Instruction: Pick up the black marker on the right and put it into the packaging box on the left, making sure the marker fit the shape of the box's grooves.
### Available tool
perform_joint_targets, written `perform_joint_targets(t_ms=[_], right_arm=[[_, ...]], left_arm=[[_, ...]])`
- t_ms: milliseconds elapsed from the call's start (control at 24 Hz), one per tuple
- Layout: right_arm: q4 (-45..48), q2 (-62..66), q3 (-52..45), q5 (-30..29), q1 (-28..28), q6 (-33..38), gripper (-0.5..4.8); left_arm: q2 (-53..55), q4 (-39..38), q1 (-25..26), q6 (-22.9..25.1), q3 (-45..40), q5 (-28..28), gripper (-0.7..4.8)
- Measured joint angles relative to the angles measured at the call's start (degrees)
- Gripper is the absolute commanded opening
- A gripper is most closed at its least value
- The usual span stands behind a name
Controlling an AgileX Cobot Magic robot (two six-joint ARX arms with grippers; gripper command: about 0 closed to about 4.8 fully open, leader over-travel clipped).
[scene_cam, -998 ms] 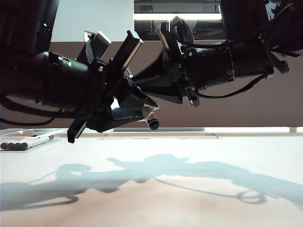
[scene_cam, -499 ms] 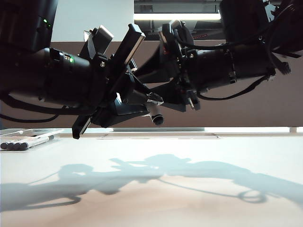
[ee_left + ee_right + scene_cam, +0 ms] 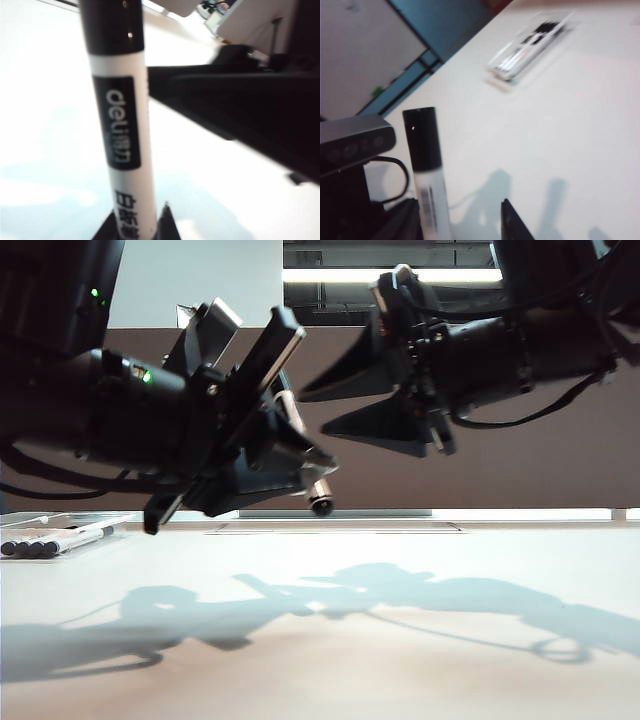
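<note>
The black marker (image 3: 120,125), a white barrel with a dark label and black cap, is clamped between the tips of my left gripper (image 3: 136,227). In the exterior view the left gripper (image 3: 318,475) hangs above the table's middle, with the black marker's (image 3: 321,502) dark end poking out below it. My right gripper (image 3: 335,410) stands open up and to the right, apart from the marker. In the right wrist view the marker (image 3: 426,165) stands near one finger of the right gripper (image 3: 458,210), with a wide gap to the other. The packaging box (image 3: 40,525) lies far left.
Several markers (image 3: 50,543) lie in the clear packaging box (image 3: 530,47). The left arm's grey wrist camera (image 3: 355,140) is close beside the right gripper. Both arms' shadows fall on the white table (image 3: 400,640).
The right gripper opened, let go of the marker and drew back up and to the right. The left gripper kept its hold on the marker and stayed nearly in place.
</note>
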Motion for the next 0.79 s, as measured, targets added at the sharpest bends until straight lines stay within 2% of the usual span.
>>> perform_joint_targets(t_ms=[42, 83, 208, 291, 416, 458, 541, 790], right_arm=[[-1.57, -0.68, 0.00, 0.33, -0.48, -0.81, 0.22], [-4.68, -1.92, 0.00, 1.05, -1.03, -2.27, -0.06], [-11.06, -4.52, 0.00, 4.68, -0.79, -5.81, -0.06], [-15.52, -6.25, 0.00, 10.12, -0.87, -7.89, -0.06], [-18.32, -7.41, 0.00, 14.12, -0.96, -9.01, -0.06], [-19.32, -7.89, 0.00, 15.32, -0.87, -9.35, -0.06], [-20.13, -8.41, 0.00, 15.61, -0.85, -10.54, -0.06], [-21.51, -8.44, 0.02, 15.02, -0.87, -10.84, -0.06]], left_arm=[[0.00, -0.55, 0.85, 0.02, 0.00, -0.02, -0.06], [-0.15, -1.81, 3.06, 0.02, 0.00, 0.00, -0.06], [-1.81, -4.83, 7.80, 0.48, -0.02, -0.02, -0.06], [-3.93, -7.91, 11.21, 3.06, 0.02, -0.20, -0.06], [-6.36, -14.47, 14.62, 6.97, 1.18, -0.13, -0.06], [-7.34, -18.71, 16.59, 9.79, 2.71, -0.20, -0.06], [-8.83, -25.11, 19.78, 13.31, 5.27, -0.17, -0.06], [-10.05, -32.96, 27.06, 20.65, 11.89, -0.07, -0.06]])
